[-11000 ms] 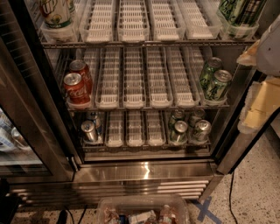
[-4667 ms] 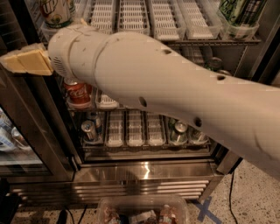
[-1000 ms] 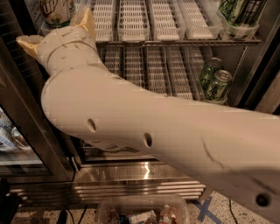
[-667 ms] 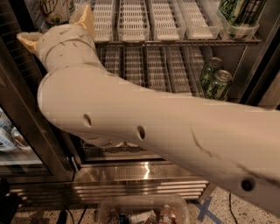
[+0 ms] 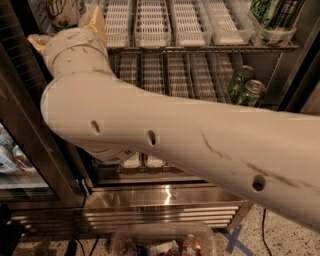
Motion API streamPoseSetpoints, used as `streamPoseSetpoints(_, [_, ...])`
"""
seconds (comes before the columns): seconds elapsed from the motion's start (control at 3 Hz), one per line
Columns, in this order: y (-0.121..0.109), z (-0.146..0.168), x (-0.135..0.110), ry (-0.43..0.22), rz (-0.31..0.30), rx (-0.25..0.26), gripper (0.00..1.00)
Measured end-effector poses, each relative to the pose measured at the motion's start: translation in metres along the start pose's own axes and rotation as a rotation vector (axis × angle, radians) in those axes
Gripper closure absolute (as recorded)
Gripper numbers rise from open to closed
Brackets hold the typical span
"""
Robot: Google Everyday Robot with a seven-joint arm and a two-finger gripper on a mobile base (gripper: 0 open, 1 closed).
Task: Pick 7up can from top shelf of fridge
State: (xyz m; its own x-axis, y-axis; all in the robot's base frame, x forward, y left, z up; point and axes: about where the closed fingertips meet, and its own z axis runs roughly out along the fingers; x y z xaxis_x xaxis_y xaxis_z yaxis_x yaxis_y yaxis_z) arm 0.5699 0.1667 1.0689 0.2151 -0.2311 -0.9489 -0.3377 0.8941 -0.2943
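**Hand lined up on 7up can, fingers apart, no grip yet**

Hand [image 5: 64, 25] was at the far left end of the top shelf [image 5: 200, 48] of the fridge [image 5: 165, 197]. It sat on the end of the arm [image 5: 200, 145], which crossed the view from lower right. Its two tan fingers [image 5: 94, 22] were spread wide, one pointing left and one pointing up. I saw nothing clamped between them.

7up can [image 5: 62, 9] stood at the left end of that shelf. In view it was directly above the wrist and between the lines of the two fingers, so straight ahead of the hand and further into the fridge. Only its lower part showed, since the frame edge cut off the rest. Its long axis looked upright, so the fingers would close across its sides.

I couldn't tell whether either finger touched the can, or how deep it sat between them.

My read: the reach was about done, and what remained was a short push in and then a close. The risks were a finger snagging the shelf's front wire or nudging the can backward.

A dark striped can [image 5: 272, 12] was at the opposite end of the same shelf. Two green cans [image 5: 246, 89] were one shelf down on the right. All were well apart from the hand.
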Motion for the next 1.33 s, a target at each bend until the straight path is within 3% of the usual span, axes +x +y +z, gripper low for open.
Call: streamPoseSetpoints(1.33, [0.010, 0.023, -0.010, -0.010, 0.004, 0.024, 0.30])
